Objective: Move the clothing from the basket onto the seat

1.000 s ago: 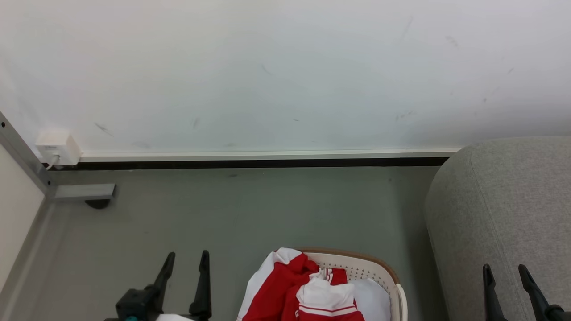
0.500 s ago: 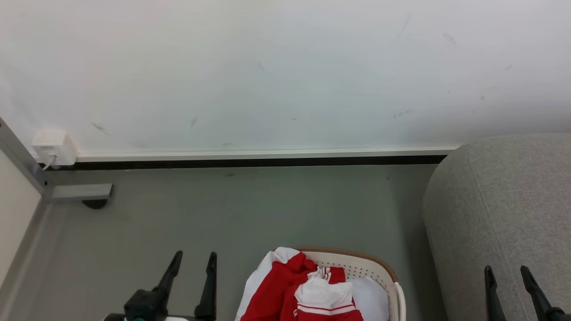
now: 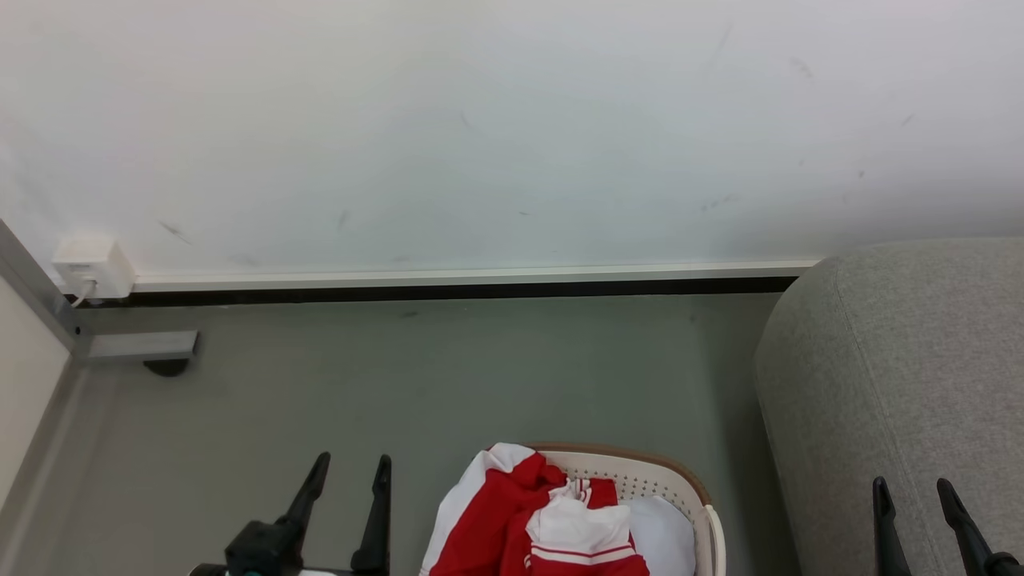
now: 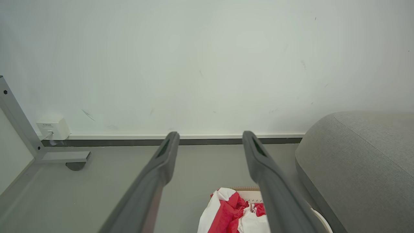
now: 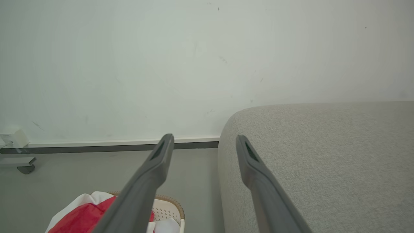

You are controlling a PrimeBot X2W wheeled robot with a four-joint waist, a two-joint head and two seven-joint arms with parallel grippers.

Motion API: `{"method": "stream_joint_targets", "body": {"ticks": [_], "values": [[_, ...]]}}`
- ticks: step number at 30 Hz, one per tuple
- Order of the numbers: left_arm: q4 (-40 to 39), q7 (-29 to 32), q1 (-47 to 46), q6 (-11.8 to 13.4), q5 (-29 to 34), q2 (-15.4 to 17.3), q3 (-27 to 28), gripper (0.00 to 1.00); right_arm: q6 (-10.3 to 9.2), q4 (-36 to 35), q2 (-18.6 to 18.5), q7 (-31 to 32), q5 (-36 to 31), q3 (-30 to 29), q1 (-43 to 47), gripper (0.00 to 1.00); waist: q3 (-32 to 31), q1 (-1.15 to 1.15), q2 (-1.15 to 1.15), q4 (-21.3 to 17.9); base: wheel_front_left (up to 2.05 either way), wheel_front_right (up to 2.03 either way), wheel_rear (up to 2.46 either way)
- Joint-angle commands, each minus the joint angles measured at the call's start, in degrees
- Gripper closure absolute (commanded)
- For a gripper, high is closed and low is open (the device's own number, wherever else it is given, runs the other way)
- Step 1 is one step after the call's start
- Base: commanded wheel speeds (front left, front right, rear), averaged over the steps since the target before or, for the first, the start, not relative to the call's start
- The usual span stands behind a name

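Clothing heaped in the basket, draped over its left rim.
Lies near and to the right of the left gripper, spread and empty, so likely calls for that arm; leaves the right gripper, likewise spread, over the seat edge.

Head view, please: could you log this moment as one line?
clothing: in basket, ungrasped | seat: right of basket | left gripper: open | right gripper: open
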Motion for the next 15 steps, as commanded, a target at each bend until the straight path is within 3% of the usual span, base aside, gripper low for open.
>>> {"method": "stream_joint_targets", "body": {"ticks": [1,8,15], "values": [[0.2,-0.1,0.4,0.0,-0.2,0.4,0.1,0.0,-0.12,-0.1,-0.2,-0.2,0.1,0.0,0.1,0.0,0.1,0.0,0.0,0.0,0.0,0.0,0.0],[0.2,-0.1,0.3,-0.2,0.0,0.4,-0.1,0.0,-0.12,-0.3,-0.2,-0.1,0.9,0.6,-0.9,0.0,0.7,0.0,0.0,-1.0,0.0,0.0,0.0],[1.2,-0.1,-3.7,-2.2,1.7,0.4,-1.7,0.0,-0.12,-1.8,-0.2,-0.1,2.5,1.9,-3.6,0.0,4.4,0.0,0.0,-3.2,0.0,0.0,0.0]]}}
